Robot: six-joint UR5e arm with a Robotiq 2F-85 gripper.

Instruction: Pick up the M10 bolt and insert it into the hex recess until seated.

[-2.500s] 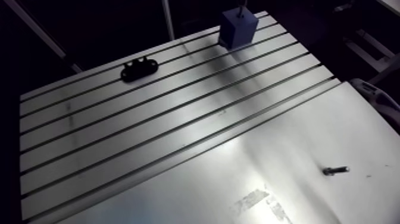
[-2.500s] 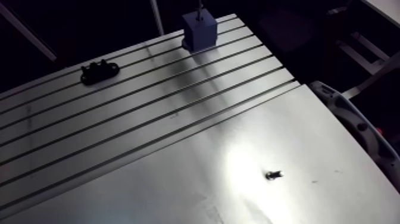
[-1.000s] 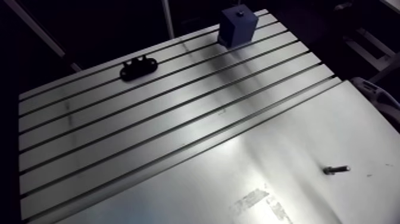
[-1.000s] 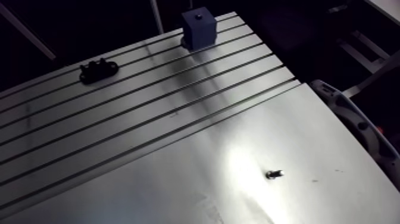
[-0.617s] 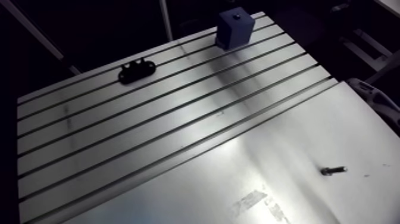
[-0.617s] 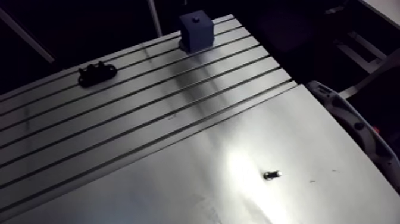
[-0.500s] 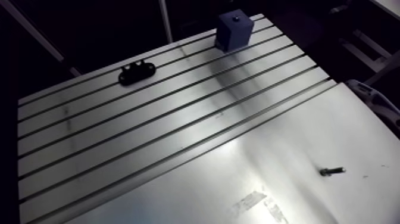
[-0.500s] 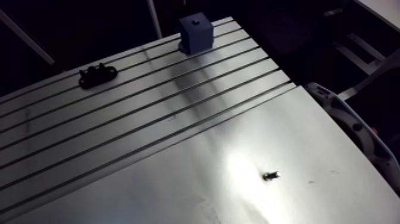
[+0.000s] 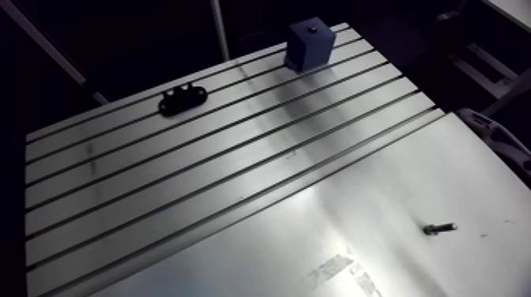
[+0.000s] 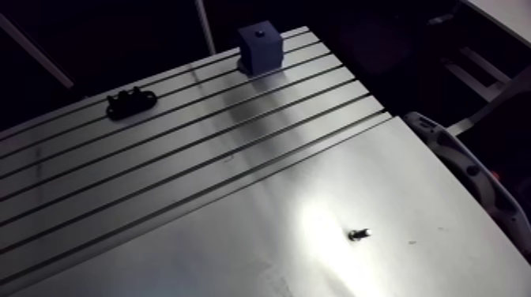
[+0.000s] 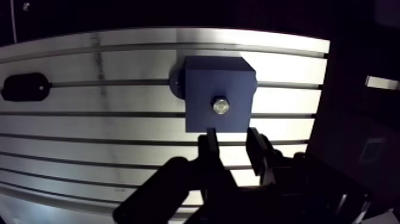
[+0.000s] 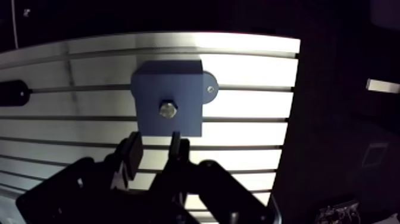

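A blue block (image 11: 217, 95) stands at the far end of the slotted table (image 9: 197, 174). A silver hex bolt head (image 11: 221, 106) sits in the middle of the block's top face. In the wrist view my gripper (image 11: 233, 146) hangs above the table just short of the block, open, with nothing between its fingers. A second small bolt (image 9: 439, 228) lies on its side on the smooth plate (image 9: 355, 205) at the near right. The gripper is out of sight in the arm view.
A black bracket (image 9: 182, 97) lies on the slotted rows at the far left. A pale curved object (image 9: 498, 138) sits just past the table's right edge. The table's far edge runs close behind the block.
A thin dark shape that stood over the block's top in the earliest frames is gone. The arm view has shifted slightly; block, bracket and loose bolt stay where they were.
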